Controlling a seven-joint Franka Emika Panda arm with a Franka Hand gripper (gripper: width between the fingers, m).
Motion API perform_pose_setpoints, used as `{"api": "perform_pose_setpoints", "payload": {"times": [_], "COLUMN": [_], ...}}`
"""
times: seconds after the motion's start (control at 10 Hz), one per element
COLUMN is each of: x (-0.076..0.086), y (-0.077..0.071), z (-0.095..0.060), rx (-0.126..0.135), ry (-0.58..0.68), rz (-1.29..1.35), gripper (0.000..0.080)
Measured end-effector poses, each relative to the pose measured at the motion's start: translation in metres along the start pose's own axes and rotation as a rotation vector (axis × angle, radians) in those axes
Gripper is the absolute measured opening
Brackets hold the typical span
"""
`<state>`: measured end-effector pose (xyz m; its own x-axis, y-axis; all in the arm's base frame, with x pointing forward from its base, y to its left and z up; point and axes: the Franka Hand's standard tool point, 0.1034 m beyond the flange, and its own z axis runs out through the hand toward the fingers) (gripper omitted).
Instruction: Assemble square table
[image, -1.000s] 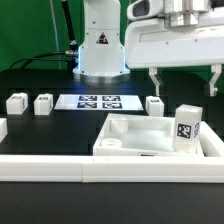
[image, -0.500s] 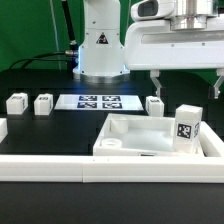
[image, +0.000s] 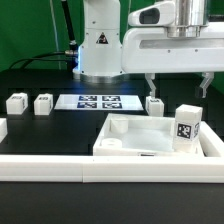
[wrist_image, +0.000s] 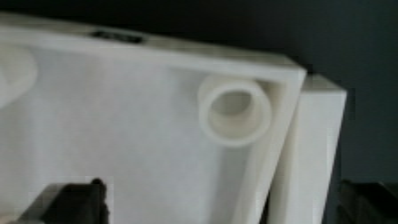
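Note:
The white square tabletop lies tray-side up near the front, with a raised rim. One tagged white leg stands upright at its corner on the exterior view's right. Three more white legs lie on the black table: two at the left and one behind the tabletop. My gripper hangs open and empty above the tabletop's far right part. In the wrist view the tabletop fills the picture, with a round socket in its corner, between my dark fingertips.
The marker board lies flat behind the tabletop. A long white border rail runs along the front. The robot's white base stands at the back, before a green backdrop.
My gripper has shifted a little toward the exterior view's left, still open. The tabletop and legs have not moved.

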<state>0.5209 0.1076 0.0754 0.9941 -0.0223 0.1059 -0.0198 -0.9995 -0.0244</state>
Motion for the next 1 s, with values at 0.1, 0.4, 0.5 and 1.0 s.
{"api": "perform_pose_setpoints", "payload": {"times": [0.1, 0.4, 0.5, 1.0], "x": [0.0, -0.003, -0.02, -0.058], "y": [0.0, 0.001, 0.009, 0.001], "z": [0.0, 0.002, 0.011, 0.019], "rx": [0.0, -0.002, -0.003, -0.003], "ry": [0.0, -0.005, -0.047, -0.147], "rz": [0.0, 0.001, 0.031, 0.1], "gripper": [0.0648, 0.0648, 0.0648, 0.0648]}}
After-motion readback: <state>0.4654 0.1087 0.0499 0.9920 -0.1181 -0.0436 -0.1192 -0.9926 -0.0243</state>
